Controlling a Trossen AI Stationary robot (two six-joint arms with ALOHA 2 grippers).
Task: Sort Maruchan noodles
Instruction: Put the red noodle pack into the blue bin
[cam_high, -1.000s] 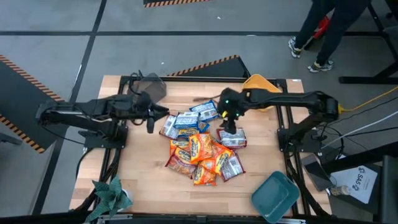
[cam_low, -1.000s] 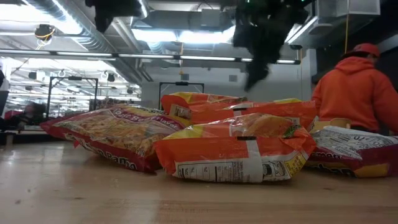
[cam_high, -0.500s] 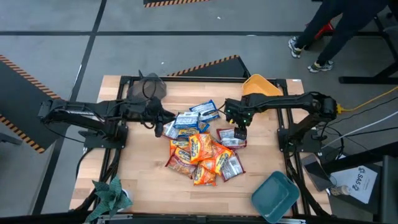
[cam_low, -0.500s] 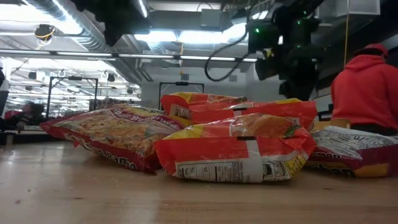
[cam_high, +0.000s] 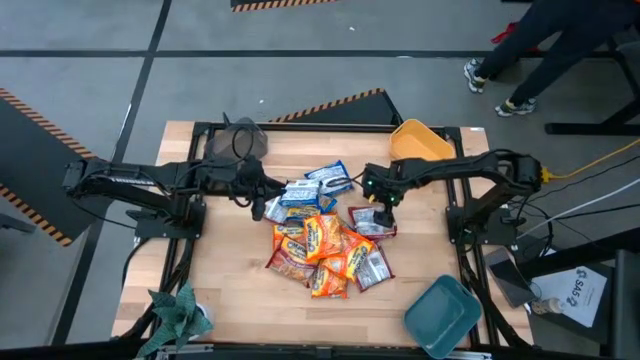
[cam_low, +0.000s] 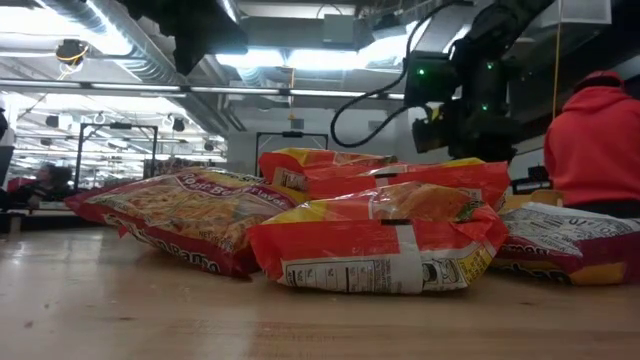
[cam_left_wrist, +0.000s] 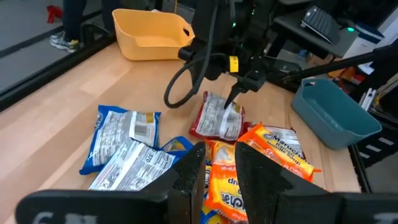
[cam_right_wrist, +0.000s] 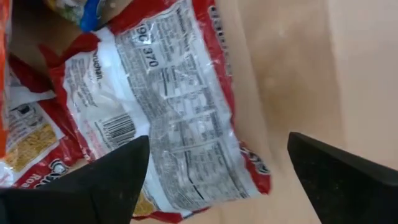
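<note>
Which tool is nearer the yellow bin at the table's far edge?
Right. The right tool hangs open over a silver-and-red noodle packet, just in front of the yellow bin. The left tool sits across the pile, at its blue packets.

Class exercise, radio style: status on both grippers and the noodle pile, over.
Right gripper open above silver-red packet. Left gripper nearly closed, empty, at blue packets. Pile unsorted. Nothing blocking.

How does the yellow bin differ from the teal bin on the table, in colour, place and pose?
The yellow bin is yellow and stands at the table's far edge, behind the right end effector; the teal bin is dark teal and stands at the near right corner. The yellow bin is turned at an angle to the table; the teal bin is turned at an angle too. Both look empty and hold no packets.
</note>
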